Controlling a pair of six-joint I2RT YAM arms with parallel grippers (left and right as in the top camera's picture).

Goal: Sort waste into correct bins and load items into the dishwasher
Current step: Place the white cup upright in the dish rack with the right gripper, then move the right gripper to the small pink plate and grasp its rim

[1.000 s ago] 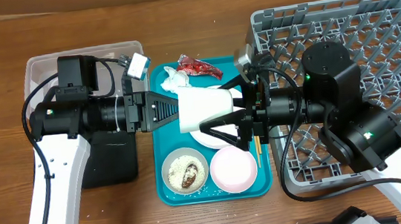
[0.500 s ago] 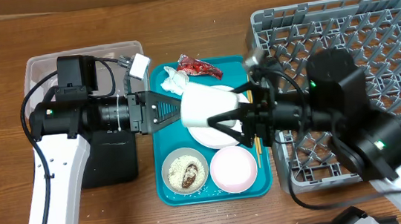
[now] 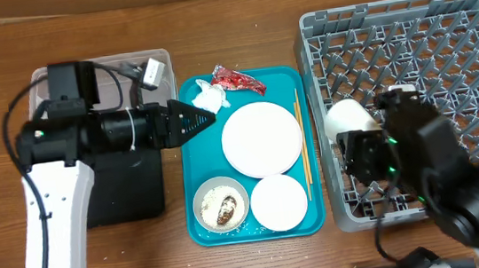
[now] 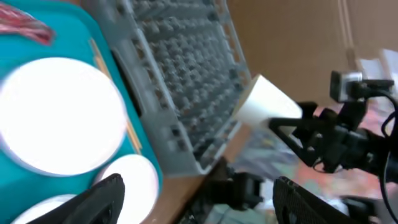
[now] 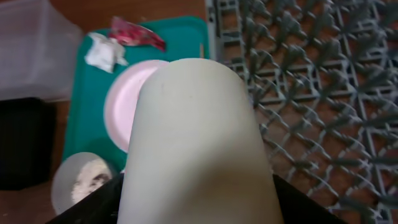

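Currently your right gripper [image 3: 356, 135] is clamped across the small white cup [image 3: 347, 115], above the dish rack's [image 3: 406, 18] left rim toward the table's right edge. Judge the cup light, rigid, smooth and breakable, best gripped across its body. Your left gripper [image 3: 198, 118] hangs spread and empty over the teal tray [image 3: 199, 160], well apart; nothing obstructs it.

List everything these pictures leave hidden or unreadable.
1. Right wrist view: the white tapered cup fills the frame and hides the right hand fingertips.
2. Overhead: the left arm covers part of the shallow black rectangular tray, so its contents cannot be told.
3. Left wrist view: motion blur smears the pegs of the grey plastic dish rack.
4. Overhead: the brown scrap in the cream bowl is too small to identify.
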